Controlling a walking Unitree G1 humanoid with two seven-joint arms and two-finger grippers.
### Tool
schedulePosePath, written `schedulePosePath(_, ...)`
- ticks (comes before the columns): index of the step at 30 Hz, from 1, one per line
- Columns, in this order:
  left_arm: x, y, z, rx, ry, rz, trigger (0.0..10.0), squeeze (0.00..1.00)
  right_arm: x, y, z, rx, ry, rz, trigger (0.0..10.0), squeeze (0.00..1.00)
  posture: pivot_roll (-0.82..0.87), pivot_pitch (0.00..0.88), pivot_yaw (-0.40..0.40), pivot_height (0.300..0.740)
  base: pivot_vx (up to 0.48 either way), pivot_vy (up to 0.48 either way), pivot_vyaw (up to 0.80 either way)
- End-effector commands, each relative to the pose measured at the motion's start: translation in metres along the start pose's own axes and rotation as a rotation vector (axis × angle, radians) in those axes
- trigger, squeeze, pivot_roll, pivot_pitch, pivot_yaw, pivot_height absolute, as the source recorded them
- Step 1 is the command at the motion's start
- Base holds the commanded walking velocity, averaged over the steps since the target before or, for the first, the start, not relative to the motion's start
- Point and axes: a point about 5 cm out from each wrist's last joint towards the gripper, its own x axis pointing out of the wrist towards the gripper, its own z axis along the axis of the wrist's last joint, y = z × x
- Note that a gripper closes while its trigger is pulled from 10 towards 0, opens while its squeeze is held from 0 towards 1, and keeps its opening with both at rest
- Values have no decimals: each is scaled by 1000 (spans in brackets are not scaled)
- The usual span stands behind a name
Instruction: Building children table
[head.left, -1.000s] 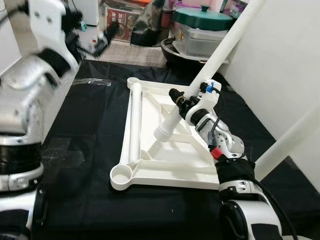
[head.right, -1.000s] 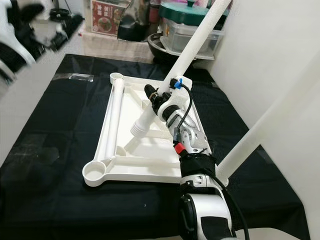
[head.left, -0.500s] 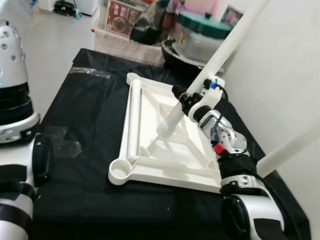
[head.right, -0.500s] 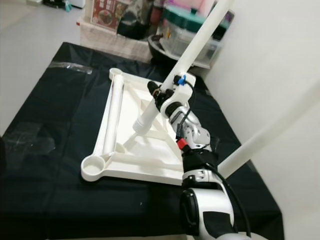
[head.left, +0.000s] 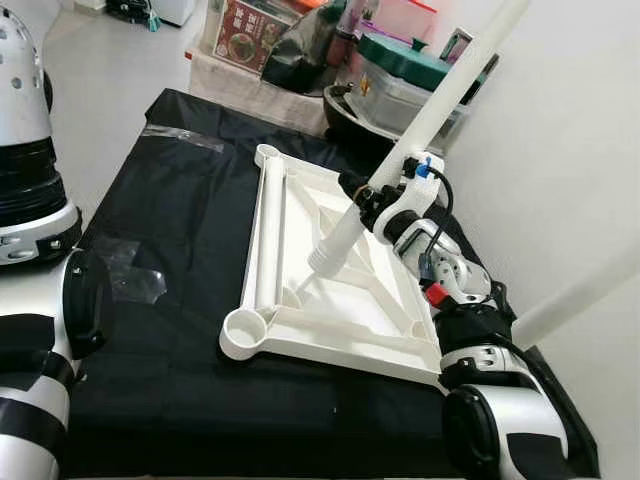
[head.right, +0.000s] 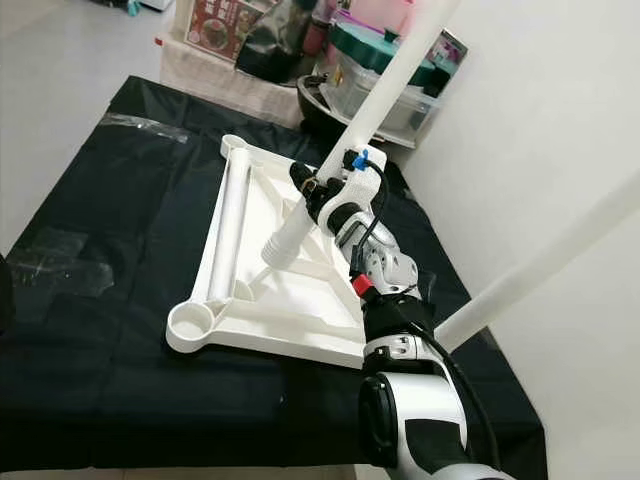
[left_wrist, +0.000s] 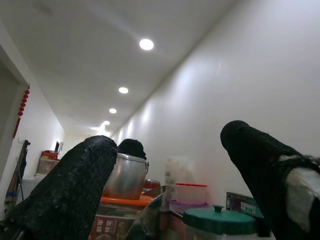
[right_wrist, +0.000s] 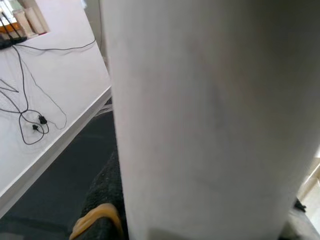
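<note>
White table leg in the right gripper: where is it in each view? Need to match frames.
Left eye view: table leg runs diagonally from upper right down to the tabletop frame, held by the right gripper.
Right eye view: same diagonal, centre.
Left wrist view: not in it.
Right wrist view: close-up white cylinder.
Shared landmark: teal-lidded container.

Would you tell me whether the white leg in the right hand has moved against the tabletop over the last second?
Cannot tell: the camera shifted, and the leg looks about where it was over the tabletop, held by the right hand.
</note>
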Motion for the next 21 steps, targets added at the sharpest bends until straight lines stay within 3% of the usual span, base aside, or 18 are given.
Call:
schedulePosePath(1,8,-15,-3,6,16,-60,10000,0,-4,-11,7,-16,-17,-26,0,0,164,0,-397,740,0,0,0)
schedulePosePath(3,8,-13,-8,26,33,-50,10000,0,-4,-11,8,-18,-18,-26,0,0,162,0,-383,740,0,0,0)
schedulePosePath(4,0,-3,-24,15,83,-17,10000,0,-3,-9,9,-19,-24,-26,0,0,105,0,-262,740,0,0,0)
schedulePosePath(6,0,-3,-24,15,83,-17,10000,0,-3,-9,9,-19,-24,-26,0,0,105,0,-262,740,0,0,0)
schedulePosePath(9,-45,10,-63,0,219,51,10000,0,-6,-9,9,-26,-43,-39,0,0,96,0,-251,740,0,0,0)
schedulePosePath(10,-45,10,-63,0,219,51,10000,0,-6,-9,9,-26,-43,-39,0,0,96,0,-251,740,0,0,0)
schedulePosePath(11,-58,12,-73,4,248,69,10000,0,-7,-9,9,-32,-51,-42,0,0,88,0,-242,740,0,0,0)
schedulePosePath(14,-65,13,-78,7,263,79,10000,0,-7,-9,9,-37,-56,-42,0,0,88,0,-242,740,0,0,0)
schedulePosePath(15,-81,13,-87,23,286,95,10000,0,-8,-9,9,-39,-64,-44,0,0,83,0,-232,740,0,0,0)
schedulePosePath(16,-81,13,-87,23,286,95,10000,0,-8,-9,9,-39,-64,-44,0,0,83,0,-232,740,0,0,0)
schedulePosePath(17,-98,12,-98,57,320,109,10000,0,-9,-9,9,-45,-72,-46,0,0,85,0,-226,740,0,0,0)
schedulePosePath(18,-98,12,-98,57,320,109,10000,0,-9,-9,9,-45,-72,-46,0,0,85,0,-226,740,0,0,0)
schedulePosePath(19,-114,12,-107,79,351,133,10000,0,-11,-10,10,-48,-83,-47,0,0,85,0,-221,740,0,0,0)
schedulePosePath(20,-114,12,-107,79,351,133,10000,0,-11,-10,10,-48,-83,-47,0,0,85,0,-221,740,0,0,0)
schedulePosePath(21,-141,4,-126,80,415,132,10000,0,-12,-9,14,-64,-114,-43,0,0,86,0,-211,740,0,0,0)
